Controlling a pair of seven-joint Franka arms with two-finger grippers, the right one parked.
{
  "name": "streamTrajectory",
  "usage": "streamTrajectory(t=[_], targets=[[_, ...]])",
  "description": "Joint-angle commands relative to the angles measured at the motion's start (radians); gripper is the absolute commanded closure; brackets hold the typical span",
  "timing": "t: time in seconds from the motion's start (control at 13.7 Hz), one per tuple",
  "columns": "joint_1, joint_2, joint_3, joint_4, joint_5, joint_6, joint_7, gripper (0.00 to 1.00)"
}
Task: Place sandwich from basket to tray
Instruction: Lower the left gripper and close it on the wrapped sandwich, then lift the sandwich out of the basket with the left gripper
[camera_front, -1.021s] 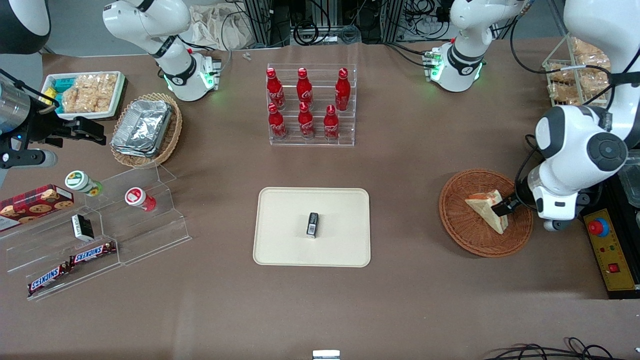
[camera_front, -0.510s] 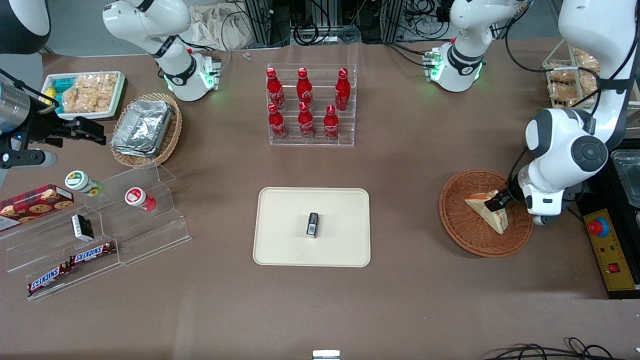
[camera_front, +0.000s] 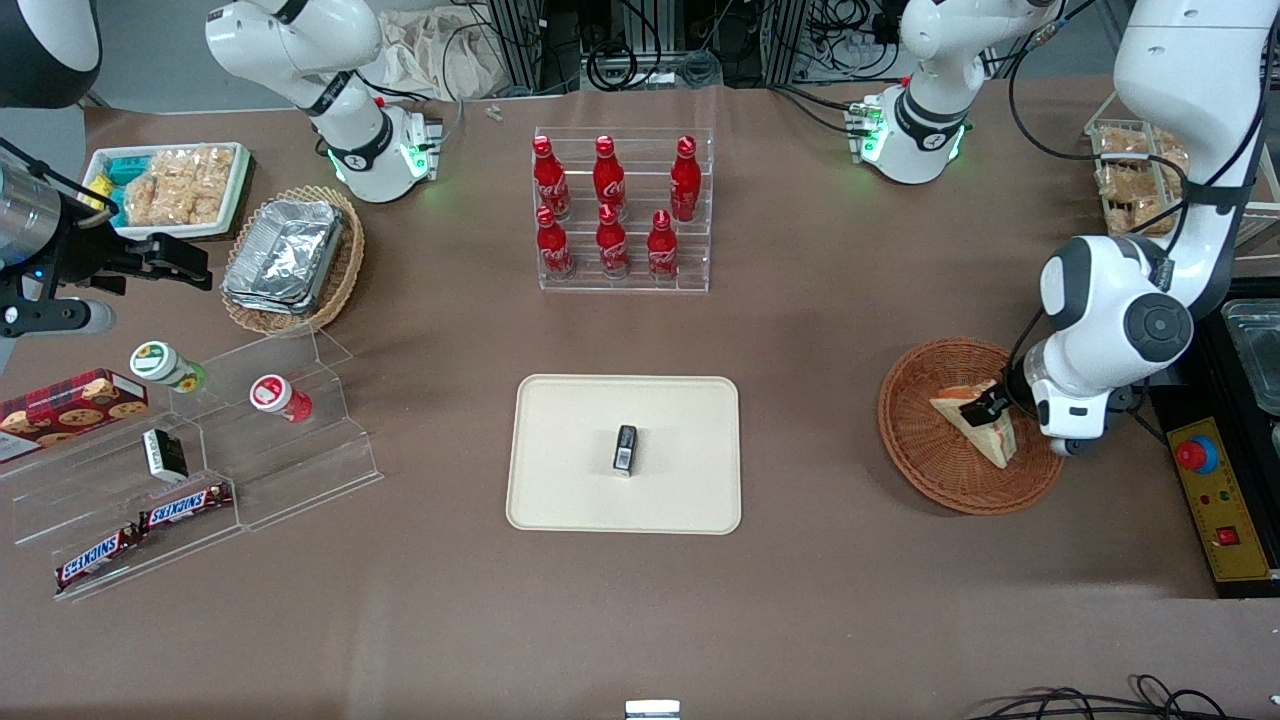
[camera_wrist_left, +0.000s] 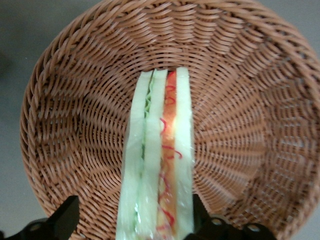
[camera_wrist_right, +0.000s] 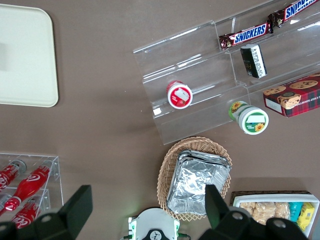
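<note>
The sandwich (camera_front: 955, 410), a pale triangular wedge with a red and green filling, lies in the round reddish-brown wicker basket (camera_front: 915, 455) toward the working arm's end of the table. My left gripper (camera_front: 985, 410) is low in the basket, open, straddling the sandwich's wide end. In the left wrist view the sandwich (camera_wrist_left: 157, 150) stands on edge between the black fingers (camera_wrist_left: 67, 219) of the gripper (camera_wrist_left: 134, 215). One finger touches the bread, and the other is a gap away. The cream tray (camera_front: 570, 480) lies at the table's middle.
A small black object (camera_front: 625, 448) rests on the tray. An acrylic rack of red bottles (camera_front: 615, 205) stands farther from the front camera than the tray. A control box with a red button (camera_front: 1195, 455) sits beside the basket. Snack shelves (camera_front: 200, 470) and a foil-container basket (camera_front: 290, 255) lie toward the parked arm's end.
The left arm's wrist has shifted toward the table's middle and the gripper has slid further over the sandwich. The sandwich has stayed in the basket.
</note>
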Motion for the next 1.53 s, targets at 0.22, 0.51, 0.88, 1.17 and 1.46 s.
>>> streamTrajectory(t=[0.22, 0.51, 0.88, 1.17, 1.46], targets=[[-0.006, 0.012, 0.001, -0.002, 0.052, 0.057, -0.074, 1.0], [-0.012, 0.003, -0.005, 0.044, 0.075, 0.03, -0.088, 1.0], [-0.01, 0.009, -0.051, 0.31, 0.077, -0.304, -0.082, 1.0], [-0.01, 0.05, -0.132, 0.628, 0.069, -0.634, -0.053, 1.0], [-0.01, 0.125, -0.299, 0.833, 0.068, -0.733, 0.018, 1.0]])
